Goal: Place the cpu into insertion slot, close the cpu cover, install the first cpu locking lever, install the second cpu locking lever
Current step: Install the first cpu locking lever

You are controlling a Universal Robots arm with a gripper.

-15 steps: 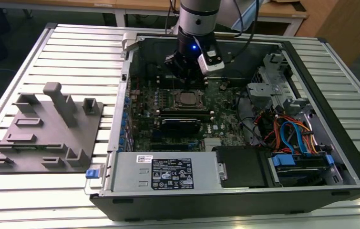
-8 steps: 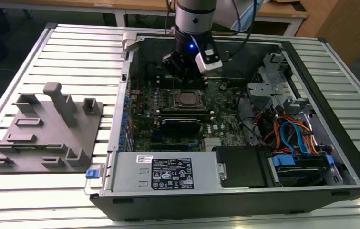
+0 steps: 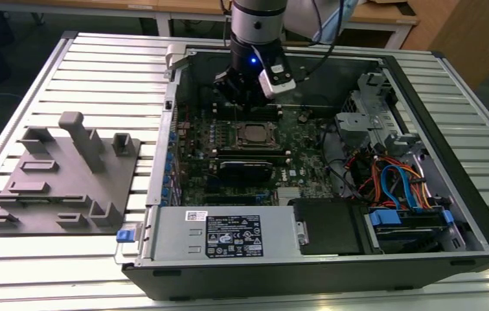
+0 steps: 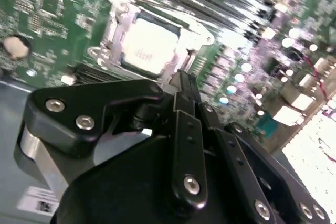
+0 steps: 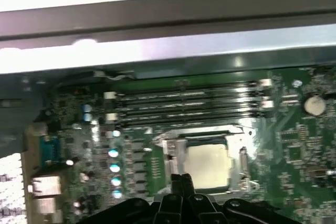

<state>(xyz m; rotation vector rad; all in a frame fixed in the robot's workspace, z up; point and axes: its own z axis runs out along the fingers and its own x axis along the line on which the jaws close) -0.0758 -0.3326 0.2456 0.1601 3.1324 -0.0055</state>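
The cpu (image 3: 251,134) sits in the insertion slot (image 3: 234,135) on the green motherboard (image 3: 300,172). The board is inside the open computer case (image 3: 477,214), which lies on the slatted worktop (image 3: 97,65). The cpu cover (image 4: 113,22) lies down over the chip, its silvery frame around the pale top in both wrist views. The arm (image 3: 257,26) reaches into the case. Its jaws are clenched together on nothing, near the socket's edge. A grey fixture plate (image 3: 54,188) rests at the exterior view's left.

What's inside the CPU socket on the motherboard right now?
The cpu, silver top up, framed by the cpu cover. Contacts of the insertion slot are hidden beneath it.
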